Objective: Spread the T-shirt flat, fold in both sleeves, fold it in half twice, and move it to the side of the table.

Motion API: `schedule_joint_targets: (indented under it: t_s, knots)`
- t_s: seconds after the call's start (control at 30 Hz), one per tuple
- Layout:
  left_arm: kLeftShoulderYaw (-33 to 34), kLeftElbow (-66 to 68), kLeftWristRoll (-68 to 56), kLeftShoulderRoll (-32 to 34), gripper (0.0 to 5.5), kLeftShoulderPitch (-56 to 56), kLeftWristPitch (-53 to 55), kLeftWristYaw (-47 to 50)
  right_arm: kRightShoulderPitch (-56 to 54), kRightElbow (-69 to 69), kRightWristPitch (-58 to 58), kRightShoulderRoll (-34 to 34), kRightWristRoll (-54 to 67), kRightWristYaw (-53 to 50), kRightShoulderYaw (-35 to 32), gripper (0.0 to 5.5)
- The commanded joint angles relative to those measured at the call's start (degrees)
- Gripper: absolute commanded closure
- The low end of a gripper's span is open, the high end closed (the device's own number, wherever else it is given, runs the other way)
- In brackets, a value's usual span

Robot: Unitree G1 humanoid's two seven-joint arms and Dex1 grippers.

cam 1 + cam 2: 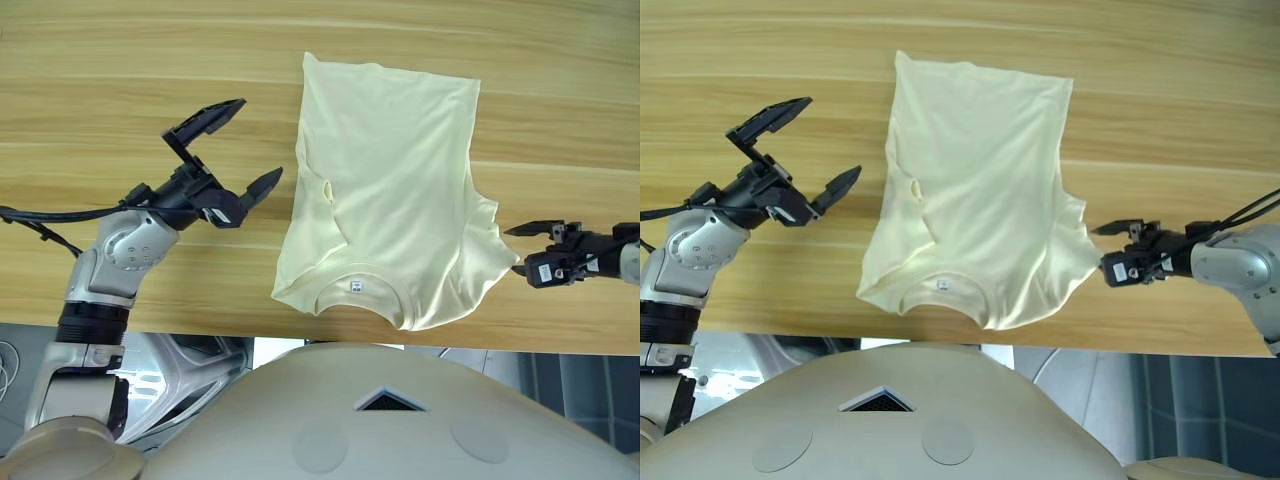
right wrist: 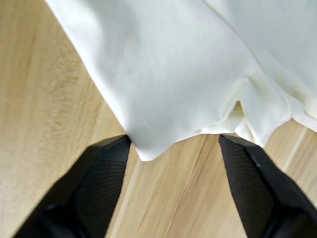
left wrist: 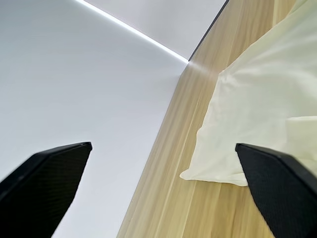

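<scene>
The pale yellow cotton T-shirt [image 1: 400,170] lies front side up in the middle of the light wooden table [image 1: 120,60]. Its ribbed collar [image 1: 330,297] is at the near edge and its straight hem at the far side. The body is fairly smooth, with soft creases. The left sleeve looks turned in over the chest, making a ridge down that side. The right sleeve [image 1: 480,245] pokes out to the right and is rumpled. A small white label [image 1: 354,286] sits inside the neckline.

The right gripper [image 1: 512,249] is low at the near right, just beside that sleeve. Its two black fingers [image 2: 99,173] are spread apart, and the sleeve's edge reaches the gap between them without being pinched.

The left gripper [image 1: 258,140] hovers left of the shirt, near its side but apart from it. Its fingers are spread wide and it holds nothing.
</scene>
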Motion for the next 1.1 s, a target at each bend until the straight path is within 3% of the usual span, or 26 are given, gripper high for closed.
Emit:
schedule_joint_targets:
  t_s: [0.03,0.5,0.83,1.1]
  knots:
    - [-0.04,0.17,0.76,-0.29,0.10,-0.07,0.08,0.15,1.54,1.47,0.60,2.50,-2.09,-0.82,3.12,3.03]
    - [-0.11,0.43,0.96,-0.45,0.10,0.12,0.02,0.33,1.63,0.43,0.04,2.64,-0.64,-2.21,2.73,5.49]
    - [-0.41,0.45,1.16,-0.71,0.10,-0.18,0.22,0.02,4.06,-4.54,0.39,-1.34,6.64,-2.00,-10.08,5.49]
    - [-0.57,0.04,1.23,-0.77,0.10,-0.12,0.37,-0.38,0.18,-8.59,3.87,-0.86,5.64,1.07,-8.04,5.49]
